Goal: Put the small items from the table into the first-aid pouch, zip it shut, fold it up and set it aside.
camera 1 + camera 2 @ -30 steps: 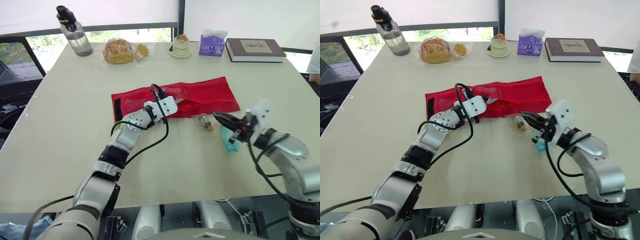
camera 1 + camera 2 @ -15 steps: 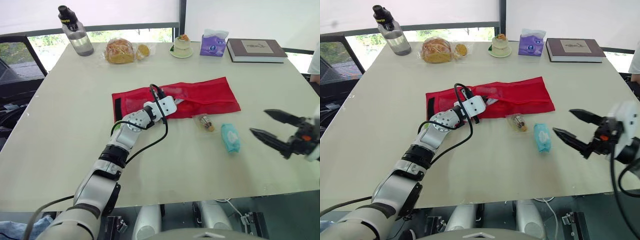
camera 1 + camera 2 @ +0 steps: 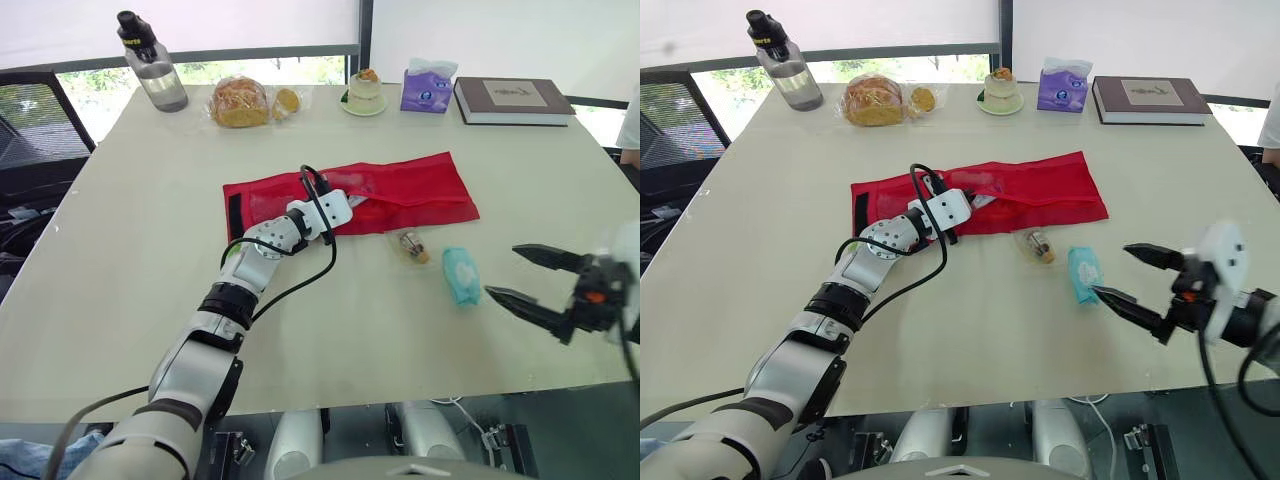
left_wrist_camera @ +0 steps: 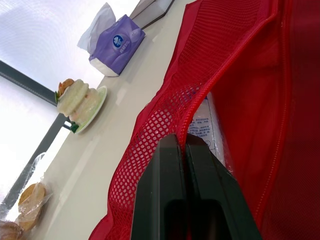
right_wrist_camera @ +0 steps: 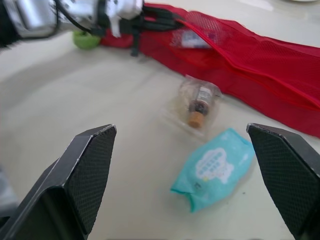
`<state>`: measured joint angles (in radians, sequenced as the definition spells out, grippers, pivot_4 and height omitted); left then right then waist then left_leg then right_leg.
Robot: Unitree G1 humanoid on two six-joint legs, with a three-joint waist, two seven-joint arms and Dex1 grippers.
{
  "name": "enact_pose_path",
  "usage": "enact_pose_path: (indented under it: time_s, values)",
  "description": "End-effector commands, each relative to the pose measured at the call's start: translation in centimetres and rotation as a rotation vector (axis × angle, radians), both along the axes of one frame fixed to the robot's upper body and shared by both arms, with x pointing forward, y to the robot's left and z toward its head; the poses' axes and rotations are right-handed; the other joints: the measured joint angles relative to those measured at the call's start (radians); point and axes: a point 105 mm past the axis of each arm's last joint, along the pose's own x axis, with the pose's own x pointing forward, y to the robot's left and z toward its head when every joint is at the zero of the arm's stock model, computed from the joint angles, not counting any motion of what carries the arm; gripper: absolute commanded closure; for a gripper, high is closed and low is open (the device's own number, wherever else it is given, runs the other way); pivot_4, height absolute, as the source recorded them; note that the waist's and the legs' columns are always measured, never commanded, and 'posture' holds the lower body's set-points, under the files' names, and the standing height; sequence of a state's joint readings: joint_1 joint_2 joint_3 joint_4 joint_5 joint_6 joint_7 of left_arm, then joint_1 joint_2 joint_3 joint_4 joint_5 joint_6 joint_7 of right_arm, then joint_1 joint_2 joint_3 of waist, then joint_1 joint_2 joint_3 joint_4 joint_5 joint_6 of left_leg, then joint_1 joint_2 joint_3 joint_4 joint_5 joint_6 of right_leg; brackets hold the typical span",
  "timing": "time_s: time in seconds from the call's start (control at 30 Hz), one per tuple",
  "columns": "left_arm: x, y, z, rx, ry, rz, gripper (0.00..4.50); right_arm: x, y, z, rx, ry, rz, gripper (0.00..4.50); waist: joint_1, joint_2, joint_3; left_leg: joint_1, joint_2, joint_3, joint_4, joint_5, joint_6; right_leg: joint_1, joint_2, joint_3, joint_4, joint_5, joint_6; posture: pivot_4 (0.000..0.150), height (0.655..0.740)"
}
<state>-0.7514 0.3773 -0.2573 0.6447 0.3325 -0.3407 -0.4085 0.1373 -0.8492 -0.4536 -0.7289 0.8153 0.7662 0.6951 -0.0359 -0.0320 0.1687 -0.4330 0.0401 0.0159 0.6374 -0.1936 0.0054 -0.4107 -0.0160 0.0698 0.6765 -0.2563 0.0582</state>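
The red first-aid pouch [image 3: 400, 195] lies unfolded across the middle of the table, its mesh pocket unzipped. My left gripper [image 3: 345, 207] is shut on the pocket's mesh edge [image 4: 172, 117], and a white packet [image 4: 204, 125] shows inside. In front of the pouch lie a clear bag with a small bottle [image 3: 410, 245] and a teal wipes pack [image 3: 461, 276]. My right gripper [image 3: 501, 270] hovers wide open just right of the wipes pack, with nothing between its fingers [image 5: 85, 170]. Both loose items also show in the right wrist view: the bottle bag [image 5: 197, 102] and the wipes pack [image 5: 215, 167].
Along the far edge stand a water bottle [image 3: 150, 62], bagged bread [image 3: 240, 102], a small cake on a plate [image 3: 362, 95], a purple tissue pack [image 3: 427, 88] and a book [image 3: 512, 100]. A person's sleeve [image 3: 630, 120] shows at the far right.
My right gripper has opened and drawn back to the right, away from the bottle bag and the wipes pack, which now lies uncovered. The left gripper has kept its hold on the pouch.
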Motion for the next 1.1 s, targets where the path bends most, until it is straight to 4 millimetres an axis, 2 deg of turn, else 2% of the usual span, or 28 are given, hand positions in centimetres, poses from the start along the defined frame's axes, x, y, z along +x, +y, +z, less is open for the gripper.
enact_pose_path:
  time_s: [0.03,0.33,0.53,0.73,0.87,1.0,1.07,1.1]
  values:
    - [0.0,-0.4,1.5,-0.005,-0.057,-0.018,4.50,1.4,2.4,-1.2,-0.079,-0.065,-0.030,0.04,0.000,0.000,0.000,0.000,0.000,0.000,0.000,0.000,0.000,0.000,0.000,0.000,0.000,0.000,0.000,0.150,0.7400]
    - [0.0,-0.6,1.6,0.004,-0.063,-0.026,4.50,5.7,5.7,-5.4,-0.174,0.047,-0.108,0.04,0.002,0.000,0.000,-0.001,0.000,0.000,0.000,0.000,0.000,0.000,0.000,0.000,0.000,0.002,-0.003,0.150,0.7400]
    - [0.1,-0.7,1.8,0.005,-0.069,-0.027,4.50,8.3,6.5,-6.3,-0.181,0.087,-0.200,0.04,0.002,0.000,0.000,-0.001,0.000,0.000,0.000,0.000,0.000,-0.001,0.000,0.000,0.001,0.002,-0.003,0.150,0.7400]
    - [0.0,-0.7,1.7,0.010,-0.066,-0.032,4.50,9.4,7.6,-6.5,-0.204,0.071,-0.183,0.04,0.002,0.000,0.000,-0.001,0.000,0.000,0.000,0.000,0.000,-0.001,0.000,0.000,0.001,0.002,-0.003,0.150,0.7400]
    - [0.1,-0.9,1.7,0.018,-0.066,-0.037,4.50,9.4,7.6,-7.2,-0.256,0.068,-0.176,1.76,0.002,0.000,0.000,-0.001,0.000,0.000,0.001,0.000,0.000,-0.001,0.000,0.000,0.001,0.002,-0.003,0.150,0.7400]
    - [0.0,-1.1,1.6,0.018,-0.065,-0.044,4.50,9.4,7.6,-7.0,-0.273,0.040,-0.182,3.77,0.002,0.000,0.000,-0.001,0.000,0.000,0.001,0.000,0.000,-0.001,0.000,0.000,0.001,0.002,-0.003,0.150,0.7400]
    - [0.0,-1.2,1.6,0.018,-0.064,-0.046,4.50,9.6,7.5,-6.7,-0.274,0.023,-0.188,4.08,0.002,0.000,0.000,-0.001,0.000,0.000,0.001,0.000,0.000,-0.001,0.000,0.000,0.001,0.002,-0.003,0.150,0.7400]
    - [0.0,-1.2,1.6,0.017,-0.064,-0.046,4.50,9.6,7.5,-6.3,-0.262,0.015,-0.194,4.08,0.002,0.000,0.000,-0.001,0.000,0.000,0.001,0.000,0.000,-0.001,0.000,0.000,0.001,0.002,-0.003,0.150,0.7400]
